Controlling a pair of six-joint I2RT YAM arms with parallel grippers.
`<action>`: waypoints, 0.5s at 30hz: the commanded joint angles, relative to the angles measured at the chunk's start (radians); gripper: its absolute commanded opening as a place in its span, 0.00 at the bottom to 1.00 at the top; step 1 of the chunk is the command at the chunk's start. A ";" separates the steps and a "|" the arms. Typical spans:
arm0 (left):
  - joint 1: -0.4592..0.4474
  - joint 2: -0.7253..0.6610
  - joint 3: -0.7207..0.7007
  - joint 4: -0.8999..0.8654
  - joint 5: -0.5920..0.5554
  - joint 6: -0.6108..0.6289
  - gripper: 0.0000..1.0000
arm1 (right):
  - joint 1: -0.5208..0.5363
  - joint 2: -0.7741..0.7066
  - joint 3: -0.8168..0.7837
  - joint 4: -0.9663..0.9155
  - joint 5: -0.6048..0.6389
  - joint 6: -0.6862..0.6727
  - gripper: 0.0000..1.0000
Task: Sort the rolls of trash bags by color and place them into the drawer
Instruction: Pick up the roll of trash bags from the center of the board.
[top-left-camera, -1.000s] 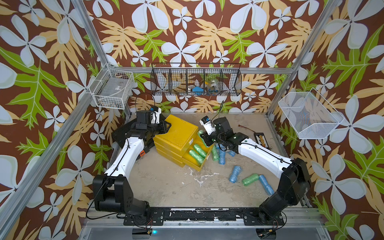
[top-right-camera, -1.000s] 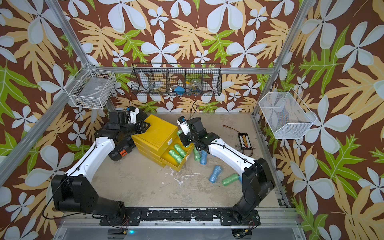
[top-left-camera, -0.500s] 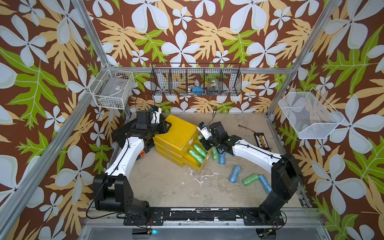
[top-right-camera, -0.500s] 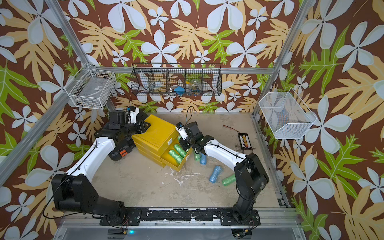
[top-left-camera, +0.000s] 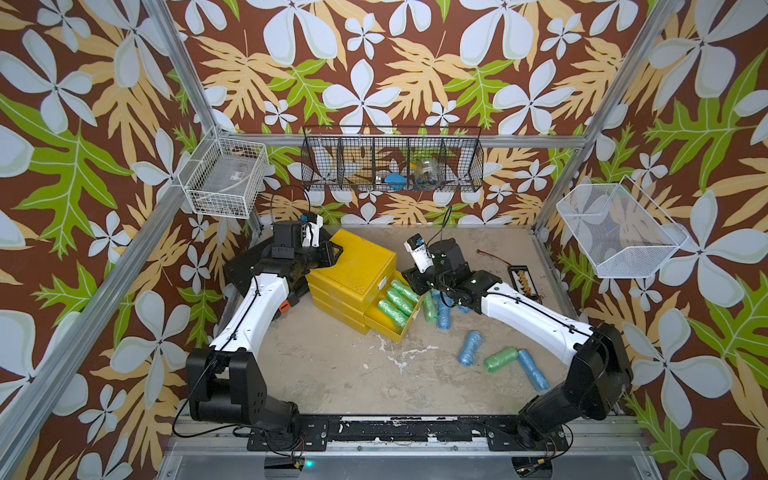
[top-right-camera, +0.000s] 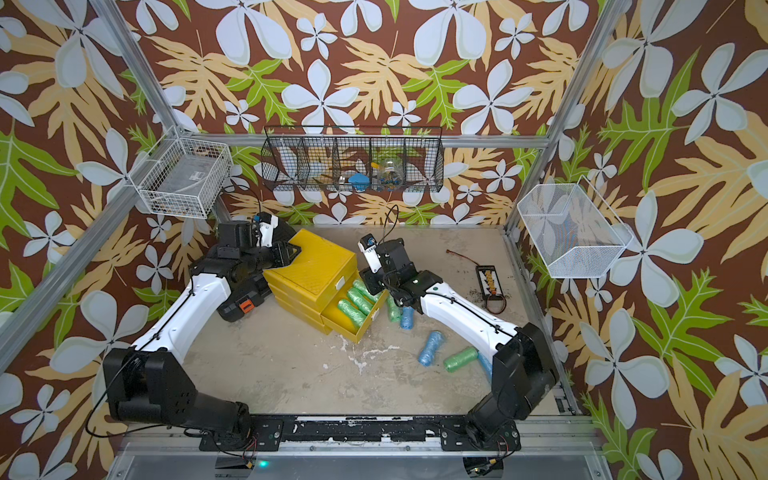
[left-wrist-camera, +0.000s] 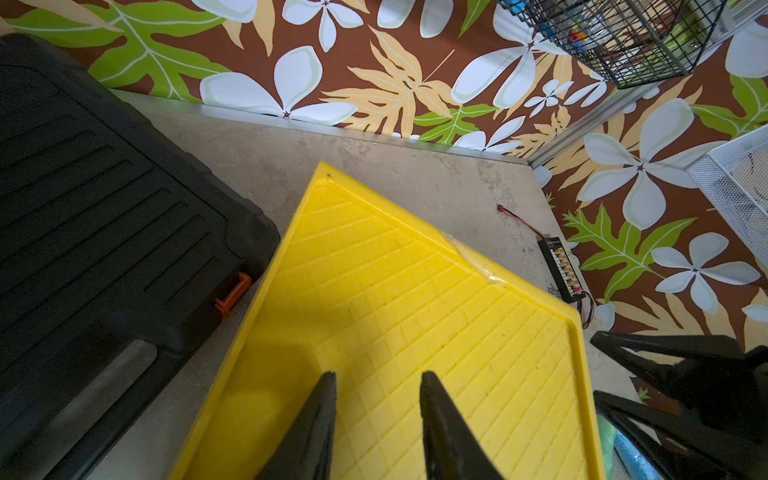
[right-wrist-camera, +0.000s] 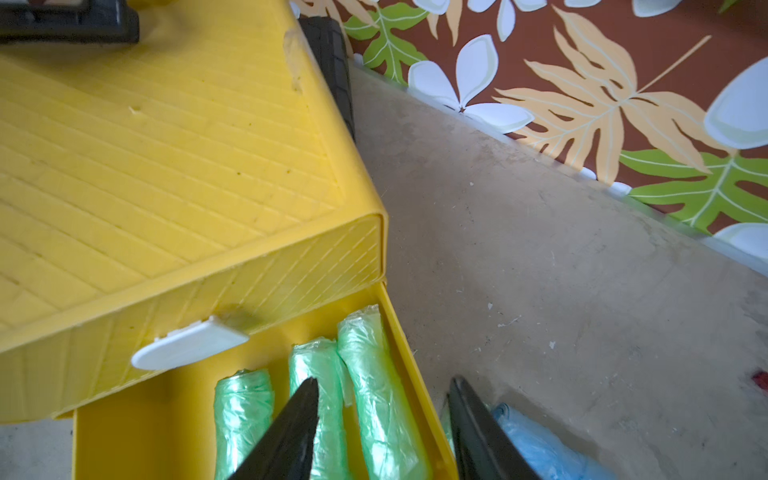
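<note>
The yellow drawer chest (top-left-camera: 353, 266) stands at the table's middle back, its middle drawer (top-left-camera: 405, 328) pulled out. Three green rolls (top-left-camera: 397, 301) lie side by side in it. My right gripper (top-left-camera: 410, 283) hovers open just over the drawer's far end; its fingers straddle the outermost green roll (right-wrist-camera: 376, 374) and the drawer's side wall, gripping nothing. Beside the drawer lie a green roll (top-left-camera: 430, 305) and a blue roll (top-left-camera: 444, 313). Two more blue rolls (top-left-camera: 469, 348) and another green one (top-left-camera: 500, 359) lie farther right. My left gripper (left-wrist-camera: 378, 376) rests on the chest's top, fingers slightly apart, empty.
A flat black tool case (top-left-camera: 245, 266) lies against the chest's left side, under my left arm. A small black connector board (top-left-camera: 524, 284) with wires lies at the back right. Wire baskets (top-left-camera: 392, 164) hang on the walls above the table.
My right gripper has stayed over the open drawer, and its jaws have spread, leaving a green roll in the drawer. The left arm has stayed still.
</note>
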 joint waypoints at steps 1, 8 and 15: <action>0.002 0.004 -0.004 -0.052 -0.010 -0.007 0.37 | -0.002 -0.038 -0.015 -0.042 0.097 0.069 0.53; 0.001 0.001 -0.014 -0.037 0.000 -0.011 0.37 | -0.091 -0.166 -0.106 -0.158 0.172 0.267 0.55; 0.002 0.001 -0.016 -0.028 0.008 -0.009 0.37 | -0.257 -0.337 -0.294 -0.225 0.091 0.443 0.58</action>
